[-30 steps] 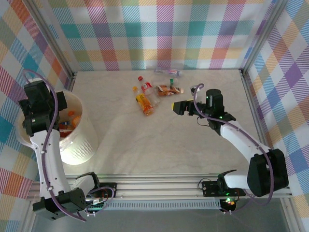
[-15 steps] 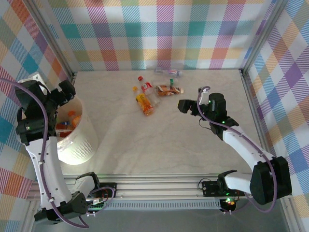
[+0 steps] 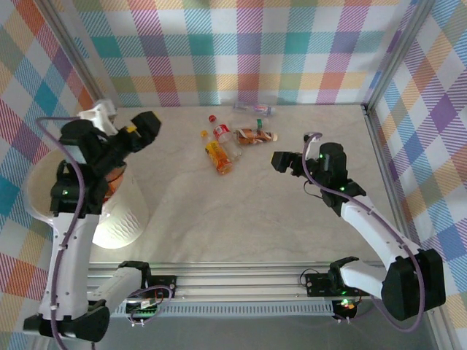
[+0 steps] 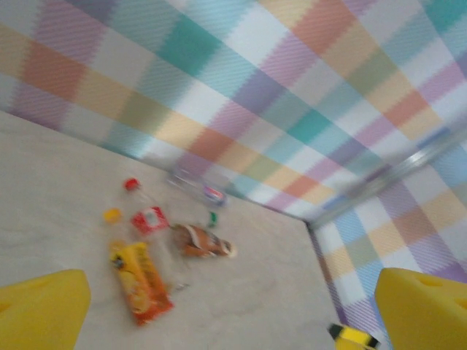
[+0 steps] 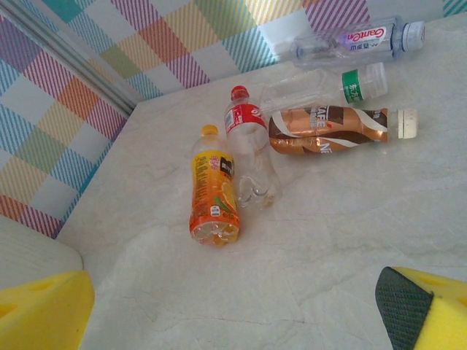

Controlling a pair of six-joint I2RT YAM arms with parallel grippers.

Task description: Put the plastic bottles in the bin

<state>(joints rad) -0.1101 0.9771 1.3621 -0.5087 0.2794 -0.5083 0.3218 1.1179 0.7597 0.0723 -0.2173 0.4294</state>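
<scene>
Left end effector (image 3: 144, 126) swung off bin (image 3: 125, 214), jaws apart, empty

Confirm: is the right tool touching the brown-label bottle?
Apart. Right wrist view shows bare table between the right tool, its jaws open, and the brown-label bottle lying farther off.

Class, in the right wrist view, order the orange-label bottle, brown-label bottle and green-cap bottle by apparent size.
Largest: orange-label bottle and brown-label bottle, about alike, unranked.
Smallest: green-cap bottle, though farthest from the camera.

the left arm (image 3: 73, 189) hides much of the bin (image 3: 120, 219); the left wrist's bottles (image 4: 142, 284) look blurred.
</scene>
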